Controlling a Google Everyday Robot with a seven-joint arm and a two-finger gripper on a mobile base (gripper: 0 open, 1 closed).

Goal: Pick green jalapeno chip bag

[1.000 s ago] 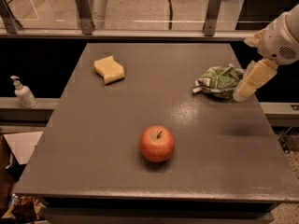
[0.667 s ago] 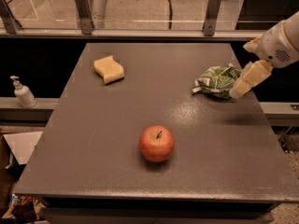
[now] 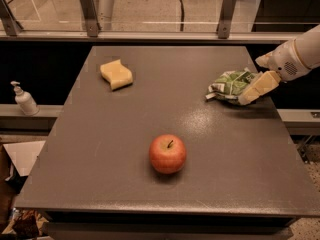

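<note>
The green jalapeno chip bag (image 3: 229,86) is a crumpled green and white foil bag. It lies near the right edge of the dark table (image 3: 150,109). My gripper (image 3: 254,91) comes in from the right on a white arm. Its cream-coloured finger lies against the bag's right side, low over the table. The bag's right end is hidden behind that finger.
A red apple (image 3: 167,154) stands in the middle front of the table. A wavy yellow sponge (image 3: 116,74) lies at the back left. A soap dispenser bottle (image 3: 23,99) stands on a ledge left of the table. A railing with glass runs behind the table.
My gripper has moved down and to the left, from beside the bag's right end to lying against it. The bag, apple and sponge have not moved.
</note>
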